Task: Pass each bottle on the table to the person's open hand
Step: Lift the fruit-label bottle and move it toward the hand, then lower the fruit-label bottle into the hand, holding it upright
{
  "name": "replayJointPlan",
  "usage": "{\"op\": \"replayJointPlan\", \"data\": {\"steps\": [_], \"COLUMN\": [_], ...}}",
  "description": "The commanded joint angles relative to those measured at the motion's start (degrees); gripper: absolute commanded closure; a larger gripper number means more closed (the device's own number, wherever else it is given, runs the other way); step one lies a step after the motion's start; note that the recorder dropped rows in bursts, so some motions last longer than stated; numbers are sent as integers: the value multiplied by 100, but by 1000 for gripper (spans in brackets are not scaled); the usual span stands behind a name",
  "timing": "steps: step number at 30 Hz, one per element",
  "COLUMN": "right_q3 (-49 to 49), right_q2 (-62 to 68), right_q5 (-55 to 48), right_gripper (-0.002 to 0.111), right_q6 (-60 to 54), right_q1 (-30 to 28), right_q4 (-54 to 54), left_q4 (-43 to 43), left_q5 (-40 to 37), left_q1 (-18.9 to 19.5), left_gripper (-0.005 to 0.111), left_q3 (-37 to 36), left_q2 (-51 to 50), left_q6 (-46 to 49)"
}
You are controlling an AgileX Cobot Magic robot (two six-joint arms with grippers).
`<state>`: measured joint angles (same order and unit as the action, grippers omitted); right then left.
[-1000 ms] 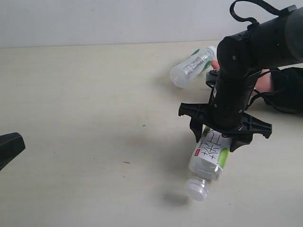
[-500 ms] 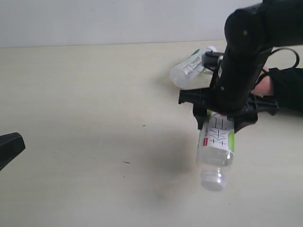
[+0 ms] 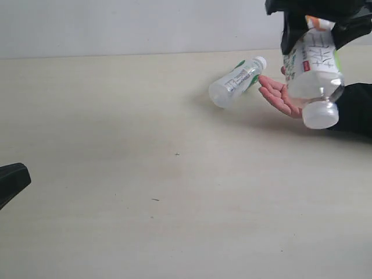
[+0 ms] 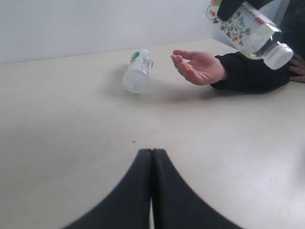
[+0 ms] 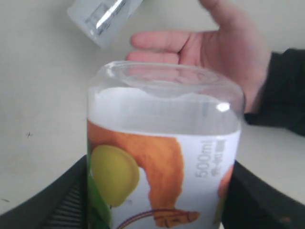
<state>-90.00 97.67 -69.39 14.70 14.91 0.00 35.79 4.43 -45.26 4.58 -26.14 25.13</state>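
Over the table (image 3: 116, 145), the right claw (image 3: 317, 17) pinches the wide bottle (image 3: 313, 67) cap-down above the wrist end of the open hand (image 3: 282, 96), the slim bottle (image 3: 235, 81) lies beside its fingertips, and the left claw (image 4: 152, 162), pressed together, sits well apart.

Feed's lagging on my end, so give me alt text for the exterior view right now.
The right pincer holds a wide white-capped bottle cap-down in the air near a person's open hand, at the right of the view. A slimmer clear bottle lies on its side on the pale table, close to that hand.
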Motion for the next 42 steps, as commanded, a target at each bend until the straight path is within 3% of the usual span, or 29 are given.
{"op": "replayJointPlan", "data": {"steps": [1, 12, 23, 33, 42], "right_q3": [-302, -375, -639, -677, -842], "right_q2": [9, 602, 1219, 1782, 2151], "right_q5": [-58, -58, -16, 848, 974], "right_gripper": [108, 108, 108, 108, 108], "right_q6": [-754, -1768, -1814, -1825, -2020], "right_q1": [-504, -846, -846, -846, -835], "right_q4": [0, -119, -169, -146, 309], "left_q4": [43, 43, 43, 43, 43], "left_q5": [38, 38, 38, 38, 38], "left_q1": [2, 2, 2, 2, 2], "left_gripper": [107, 107, 107, 107, 107], "left_q3": [-19, -19, -19, -19, -19], "left_q2": [8, 8, 8, 8, 8], "left_q6": [-9, -9, -9, -9, -9]}}
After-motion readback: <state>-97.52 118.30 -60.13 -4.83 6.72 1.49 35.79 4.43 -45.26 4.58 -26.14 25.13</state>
